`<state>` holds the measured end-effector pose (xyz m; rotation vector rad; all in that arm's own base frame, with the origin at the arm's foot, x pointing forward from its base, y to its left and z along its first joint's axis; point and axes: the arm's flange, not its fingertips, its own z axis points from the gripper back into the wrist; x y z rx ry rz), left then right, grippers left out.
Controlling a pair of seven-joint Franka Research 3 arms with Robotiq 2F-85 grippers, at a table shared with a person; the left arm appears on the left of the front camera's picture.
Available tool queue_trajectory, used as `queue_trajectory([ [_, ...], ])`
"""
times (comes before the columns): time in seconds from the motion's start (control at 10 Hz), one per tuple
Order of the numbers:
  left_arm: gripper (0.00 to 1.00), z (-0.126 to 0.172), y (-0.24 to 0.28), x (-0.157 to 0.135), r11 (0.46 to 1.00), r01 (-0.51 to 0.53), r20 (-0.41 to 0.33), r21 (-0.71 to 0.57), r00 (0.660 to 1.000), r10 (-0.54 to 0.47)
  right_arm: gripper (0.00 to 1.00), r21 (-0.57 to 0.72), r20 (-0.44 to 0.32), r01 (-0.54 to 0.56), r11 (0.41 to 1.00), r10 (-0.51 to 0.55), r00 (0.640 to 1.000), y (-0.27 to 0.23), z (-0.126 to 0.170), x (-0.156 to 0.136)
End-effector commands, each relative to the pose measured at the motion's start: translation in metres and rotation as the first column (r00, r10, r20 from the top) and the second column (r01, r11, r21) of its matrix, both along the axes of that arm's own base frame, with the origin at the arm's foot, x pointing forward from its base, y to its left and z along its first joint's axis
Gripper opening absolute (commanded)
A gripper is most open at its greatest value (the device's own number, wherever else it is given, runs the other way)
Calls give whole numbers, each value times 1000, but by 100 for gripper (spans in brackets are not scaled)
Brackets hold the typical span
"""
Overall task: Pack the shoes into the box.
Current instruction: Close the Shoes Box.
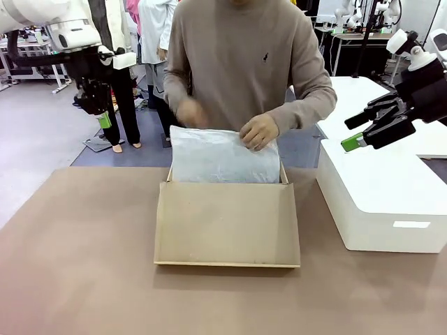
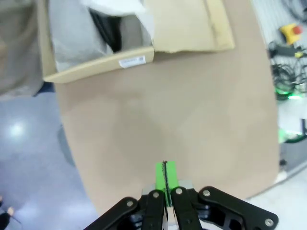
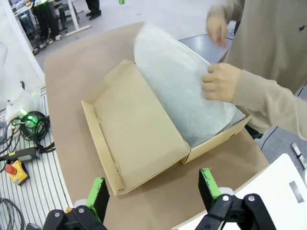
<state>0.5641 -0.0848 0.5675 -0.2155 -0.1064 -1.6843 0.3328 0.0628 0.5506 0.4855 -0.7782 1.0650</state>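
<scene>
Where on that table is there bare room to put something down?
The widest bare patch of table is left of the tan box, out to the table's edge. A strip runs in front of its open lid. A narrow gap separates it from the white box. The tan box itself is crowded: the person's hand holds tissue paper there.

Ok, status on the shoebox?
Left hand shut, empty, above table edge. Right hand open, near white box. Shoebox open, lid flat; person's hand holding tissue over it.

Tan shoebox, white tissue paper, brown table, beige sweater with small dark logo, white storage box
</scene>
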Motion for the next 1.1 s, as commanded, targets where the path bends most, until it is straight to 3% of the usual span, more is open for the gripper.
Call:
queue_trajectory([
  [0.0,0,-5,10,12,991,-29,-56,-128,998,22,100,30,21,-26,999,25,999,0,0,5],
  [0.4,0,-21,19,19,962,-158,-103,-224,985,137,100,30,21,-26,999,25,999,0,0,5],
  [0.5,0,-23,22,22,943,-254,-151,-213,963,225,100,30,21,-26,999,25,999,0,0,5],
  [0.6,0,-22,19,20,972,-112,-91,-206,991,95,100,30,21,-26,999,25,999,0,0,5],
  [1.0,0,-22,19,20,972,-112,-91,-206,991,95,100,30,21,-26,999,25,999,0,0,5],
])
